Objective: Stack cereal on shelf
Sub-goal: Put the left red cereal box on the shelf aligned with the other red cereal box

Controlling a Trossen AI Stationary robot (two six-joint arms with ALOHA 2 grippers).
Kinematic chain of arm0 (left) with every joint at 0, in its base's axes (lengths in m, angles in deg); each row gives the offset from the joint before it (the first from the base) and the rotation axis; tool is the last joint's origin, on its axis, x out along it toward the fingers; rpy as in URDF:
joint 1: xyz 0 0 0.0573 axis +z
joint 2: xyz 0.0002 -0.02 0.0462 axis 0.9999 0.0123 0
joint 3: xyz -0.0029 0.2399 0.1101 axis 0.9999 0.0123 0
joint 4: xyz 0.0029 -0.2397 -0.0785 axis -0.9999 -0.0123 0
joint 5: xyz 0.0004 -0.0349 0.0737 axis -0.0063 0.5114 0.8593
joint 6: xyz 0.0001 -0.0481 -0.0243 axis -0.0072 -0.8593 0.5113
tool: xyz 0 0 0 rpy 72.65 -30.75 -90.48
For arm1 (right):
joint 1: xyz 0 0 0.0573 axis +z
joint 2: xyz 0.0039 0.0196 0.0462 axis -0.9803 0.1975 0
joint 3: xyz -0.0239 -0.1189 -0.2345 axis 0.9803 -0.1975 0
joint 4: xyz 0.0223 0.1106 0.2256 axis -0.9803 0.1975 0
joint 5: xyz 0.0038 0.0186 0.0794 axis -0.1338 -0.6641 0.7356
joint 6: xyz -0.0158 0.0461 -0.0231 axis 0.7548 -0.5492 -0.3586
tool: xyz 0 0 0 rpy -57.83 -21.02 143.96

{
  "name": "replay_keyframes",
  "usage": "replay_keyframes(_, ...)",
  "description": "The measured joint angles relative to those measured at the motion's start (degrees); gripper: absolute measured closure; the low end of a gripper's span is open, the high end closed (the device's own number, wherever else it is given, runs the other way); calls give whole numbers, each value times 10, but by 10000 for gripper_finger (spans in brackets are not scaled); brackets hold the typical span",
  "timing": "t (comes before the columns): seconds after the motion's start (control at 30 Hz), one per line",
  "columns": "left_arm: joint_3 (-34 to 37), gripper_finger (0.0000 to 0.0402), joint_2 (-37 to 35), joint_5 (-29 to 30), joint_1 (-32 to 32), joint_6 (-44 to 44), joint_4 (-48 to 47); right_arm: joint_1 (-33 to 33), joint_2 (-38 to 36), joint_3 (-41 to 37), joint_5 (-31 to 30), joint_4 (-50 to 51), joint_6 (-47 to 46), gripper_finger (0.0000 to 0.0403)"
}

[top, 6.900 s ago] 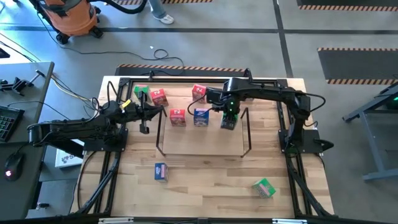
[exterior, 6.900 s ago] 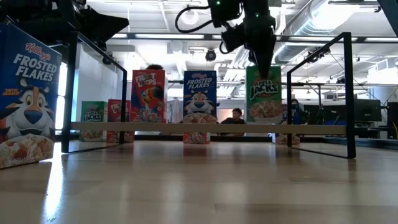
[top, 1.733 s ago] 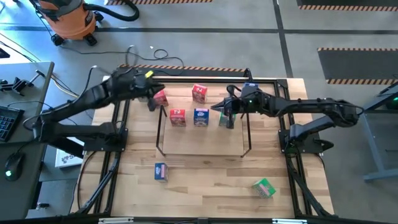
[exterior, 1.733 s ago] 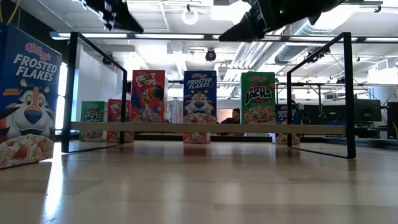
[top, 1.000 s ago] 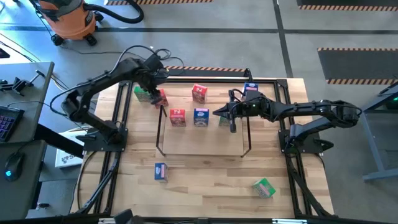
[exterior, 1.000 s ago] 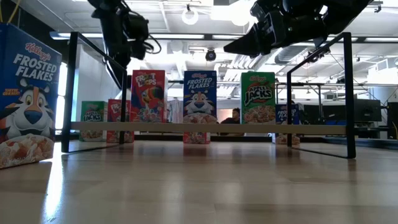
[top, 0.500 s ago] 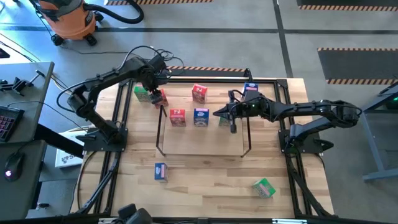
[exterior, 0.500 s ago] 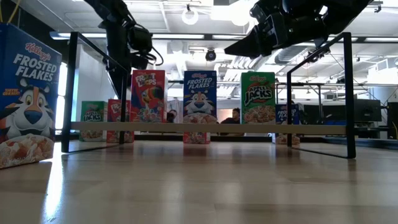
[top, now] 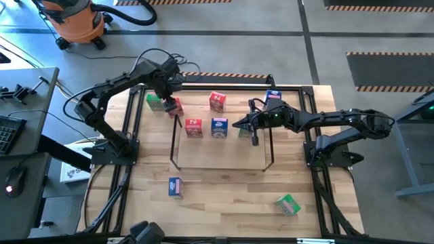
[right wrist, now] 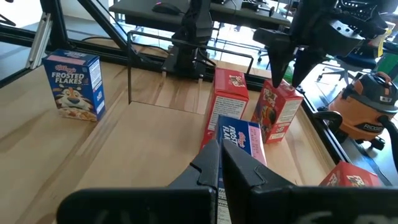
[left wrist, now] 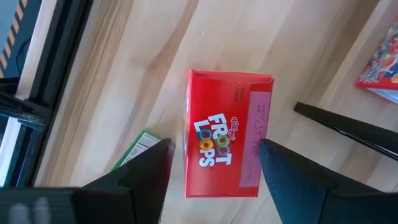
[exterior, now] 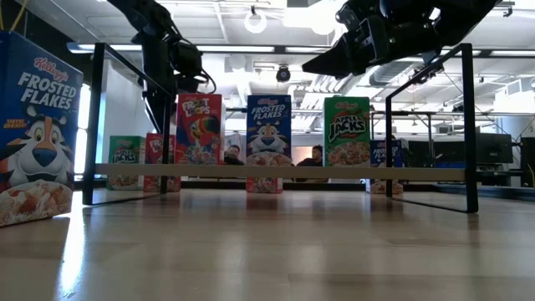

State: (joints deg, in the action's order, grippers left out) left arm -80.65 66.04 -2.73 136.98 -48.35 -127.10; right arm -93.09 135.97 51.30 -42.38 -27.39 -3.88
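- Fingers of the left gripper (left wrist: 214,165) stood spread wide above a red Froot Loops box (left wrist: 227,132) behind the shelf (top: 220,144), gripping nothing.
- Right gripper (top: 255,137) hovered empty, fingers pressed together, over three cereal boxes (exterior: 268,130) upright on the shelf.

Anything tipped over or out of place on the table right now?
Yes: the green cereal box near the table's front right stands askew, far from the shelf. The three boxes on the shelf stand upright. The left pincer is open over a Froot Loops box.
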Motion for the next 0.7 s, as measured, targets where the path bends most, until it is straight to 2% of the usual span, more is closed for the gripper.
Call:
replay_keyframes(0.53, 5, 167, -15, -22, -2, -25, 2, 0, 0, 0, 0, 0, 0, 403)
replay_keyframes(0.7, 24, 167, -16, -9, -3, -14, 14, 0, 0, 0, 0, 4, 0, 403)
